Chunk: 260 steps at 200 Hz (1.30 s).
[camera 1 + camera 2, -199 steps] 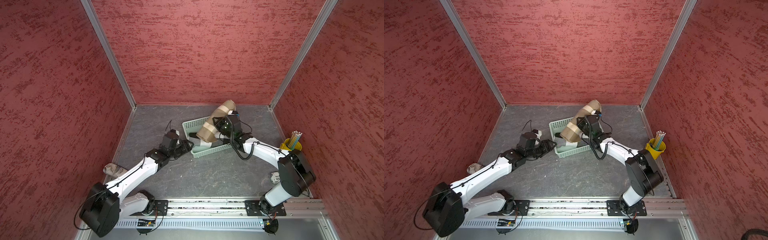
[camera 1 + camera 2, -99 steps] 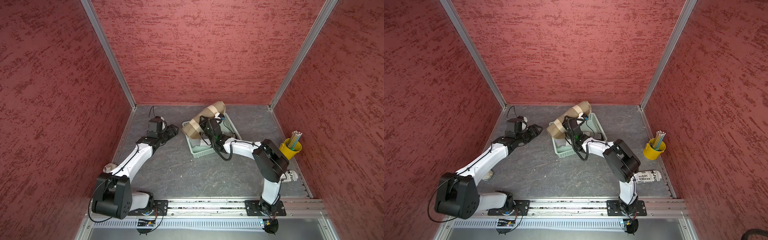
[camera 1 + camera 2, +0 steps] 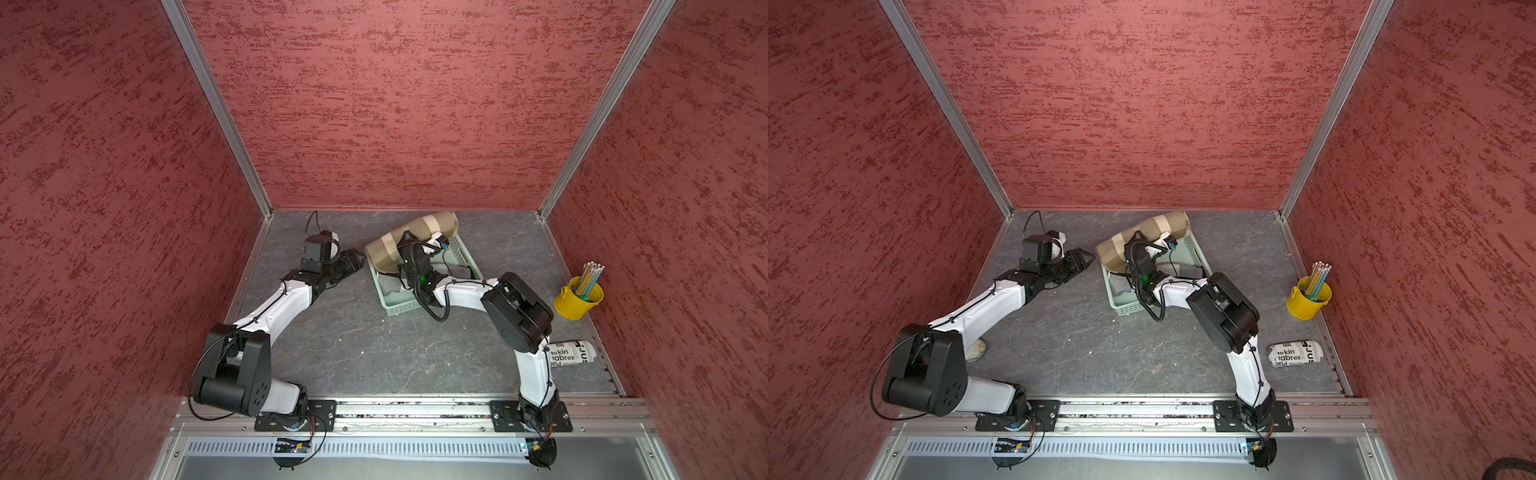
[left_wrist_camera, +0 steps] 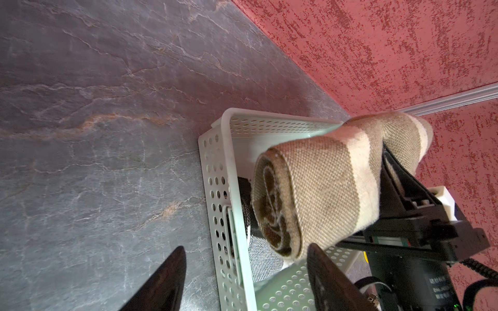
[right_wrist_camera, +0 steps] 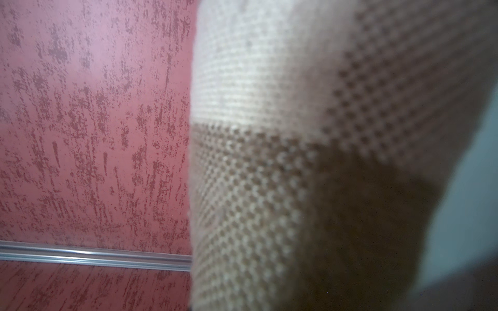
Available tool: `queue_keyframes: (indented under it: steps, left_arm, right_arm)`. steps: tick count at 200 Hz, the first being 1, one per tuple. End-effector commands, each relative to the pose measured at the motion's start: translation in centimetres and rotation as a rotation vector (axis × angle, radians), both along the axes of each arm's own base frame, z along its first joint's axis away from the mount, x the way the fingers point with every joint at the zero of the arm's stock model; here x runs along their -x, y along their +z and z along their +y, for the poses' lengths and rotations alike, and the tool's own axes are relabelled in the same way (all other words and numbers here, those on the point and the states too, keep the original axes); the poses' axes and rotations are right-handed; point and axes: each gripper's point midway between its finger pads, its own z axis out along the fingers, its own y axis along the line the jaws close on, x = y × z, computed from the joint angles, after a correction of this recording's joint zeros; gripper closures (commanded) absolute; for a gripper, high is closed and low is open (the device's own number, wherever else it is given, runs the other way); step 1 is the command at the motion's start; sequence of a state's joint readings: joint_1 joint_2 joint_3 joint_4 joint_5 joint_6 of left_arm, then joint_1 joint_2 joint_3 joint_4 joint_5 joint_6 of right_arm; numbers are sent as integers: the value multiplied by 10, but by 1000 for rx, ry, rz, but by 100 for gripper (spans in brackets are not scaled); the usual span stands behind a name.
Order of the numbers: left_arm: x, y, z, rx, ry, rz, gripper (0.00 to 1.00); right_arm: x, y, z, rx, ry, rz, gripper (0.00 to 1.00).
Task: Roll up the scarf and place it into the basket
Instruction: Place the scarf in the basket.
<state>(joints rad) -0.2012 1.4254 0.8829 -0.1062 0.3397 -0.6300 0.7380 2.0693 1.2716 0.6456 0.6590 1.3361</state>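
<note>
One table [image 3: 374, 353], three walls [image 3: 395, 104] around it, bare in the middle between left arm [image 3: 282, 307] and right arm [image 3: 461, 291]. One basket [image 3: 409, 308] sits toward the back. One rolled scarf [image 3: 432, 224] hangs over its far-left rim, clenched mid-length by the right gripper [image 3: 405, 245]. The left gripper [image 3: 354, 261] gapes empty beside the basket's left edge. One bucket [image 3: 575, 305] hugs the right edge, one printed roll [image 3: 569, 353] before it.
</note>
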Motion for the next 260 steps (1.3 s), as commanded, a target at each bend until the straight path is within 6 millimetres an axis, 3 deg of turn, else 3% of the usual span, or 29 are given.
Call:
queue_keyframes:
  steps: [1,54,101,146,163,185,201,235,260]
  left_arm:
    - [-7,10,-6,-2,-29,-44,29]
    - [-10,0,-9,4,-38,-24,29]
    - [-15,-14,-14,11,-41,9,29]
    - [-21,-36,-33,9,-80,60,29]
    - [-27,-45,-34,-1,-71,75,29]
    - [-33,-52,-33,-5,-58,86,32]
    - [-37,-55,-35,2,-58,90,36]
    - [-37,-56,-35,1,-51,91,37]
    - [-45,-54,-33,-7,-41,81,37]
  right_arm:
    - [-7,5,-5,-78,-62,-16,100]
    - [-2,-49,-3,-65,-42,84,100]
    - [17,-93,-9,-33,-7,185,100]
    - [29,-121,-11,69,32,302,100]
    - [34,-132,-9,148,58,381,100]
    - [47,-149,-19,119,46,426,100]
    - [55,-151,-27,142,33,466,100]
    - [75,-130,-56,243,-17,530,100]
    - [73,-116,-68,192,-29,481,100]
